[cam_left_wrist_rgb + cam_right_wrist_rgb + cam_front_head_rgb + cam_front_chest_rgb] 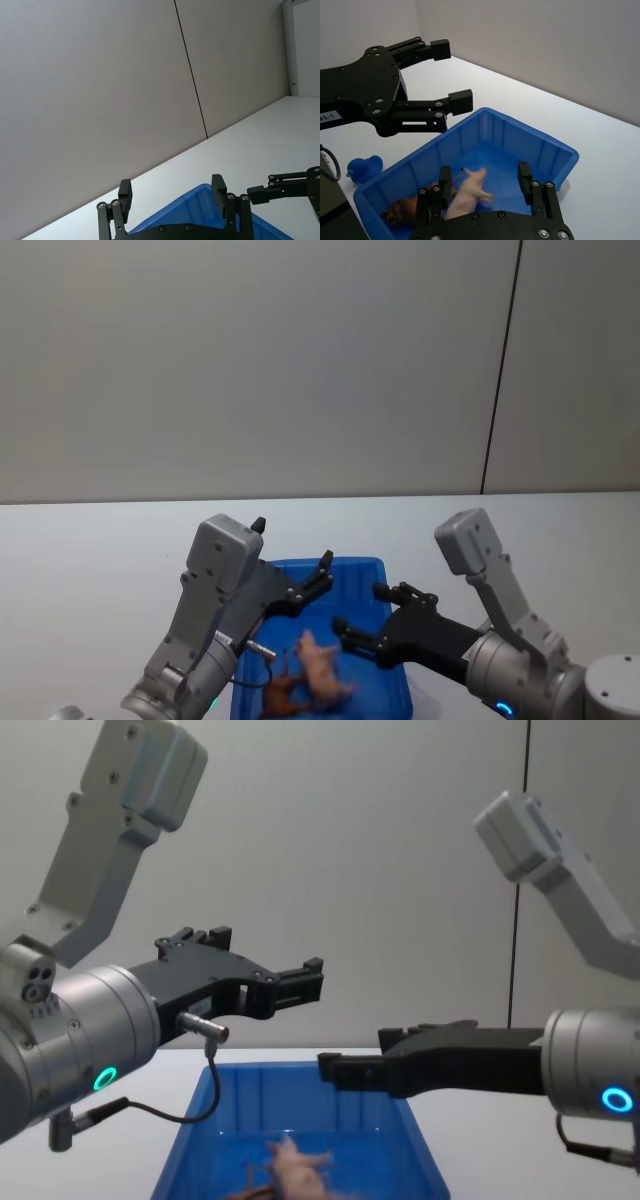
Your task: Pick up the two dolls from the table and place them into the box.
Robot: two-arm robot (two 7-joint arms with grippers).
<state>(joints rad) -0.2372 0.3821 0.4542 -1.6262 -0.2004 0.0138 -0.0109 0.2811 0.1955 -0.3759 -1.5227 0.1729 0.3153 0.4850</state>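
The blue box (335, 563) stands on the white table (90, 550) right in front of me. Both dolls are inside it. The pale pink pig (322, 667) lies near the middle with a smeared outline, and the reddish-brown lion (281, 696) is beside it at the near left wall. My left gripper (295, 550) hovers open above the box's far left part, holding nothing. My right gripper (360, 608) hangs open over the box's right side, also holding nothing. In the right wrist view the pig (469, 192) and the lion (401, 210) show below the right gripper (485, 176).
A small blue toy duck (365, 168) sits on the table just outside the box's left wall, under my left arm. A plain grey wall (250, 360) rises behind the table. White tabletop stretches to both sides of the box.
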